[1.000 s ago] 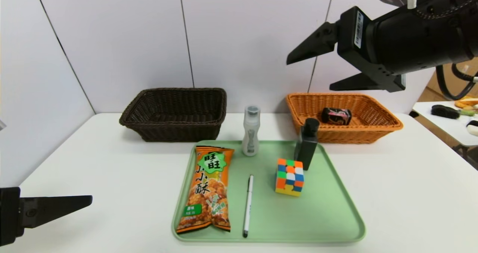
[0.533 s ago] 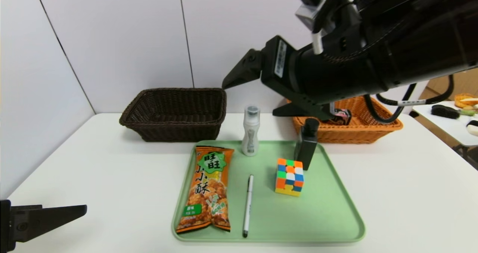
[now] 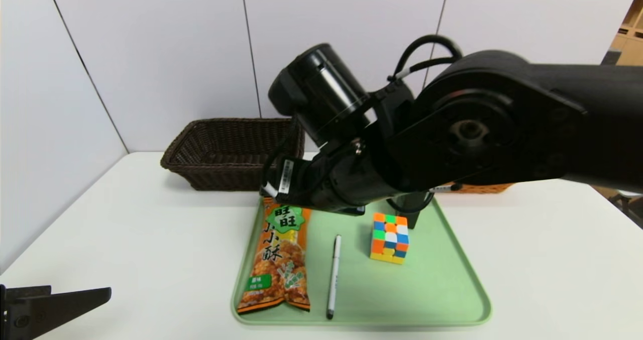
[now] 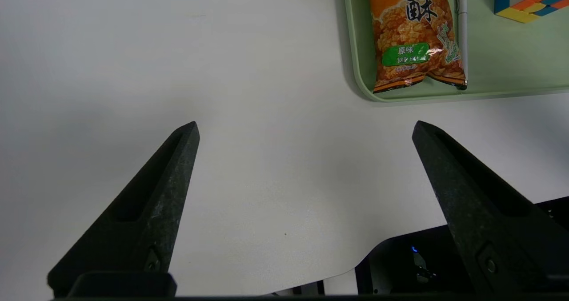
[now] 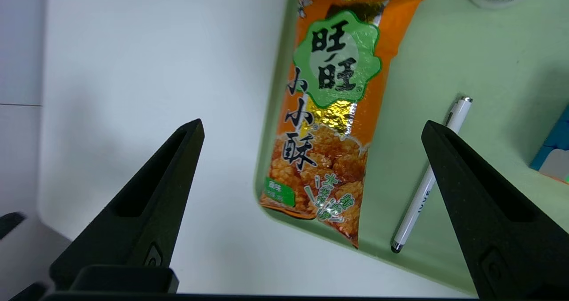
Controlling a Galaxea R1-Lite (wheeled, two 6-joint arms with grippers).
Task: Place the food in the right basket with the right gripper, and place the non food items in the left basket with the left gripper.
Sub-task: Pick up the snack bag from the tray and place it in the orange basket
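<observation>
Snack bag (image 5: 331, 114) lies below the spread right gripper (image 5: 311, 130)

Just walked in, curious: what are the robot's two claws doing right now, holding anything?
Left gripper: open, empty, parked well above the bare table.
Right gripper: open, empty, above the orange snack bag on the green tray.

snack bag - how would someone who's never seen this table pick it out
Find the green tray in the middle of the white table. The snack bag lies flat along its left side, beside a white pen. It is the only orange packet, printed with a green badge and black Chinese characters.
</observation>
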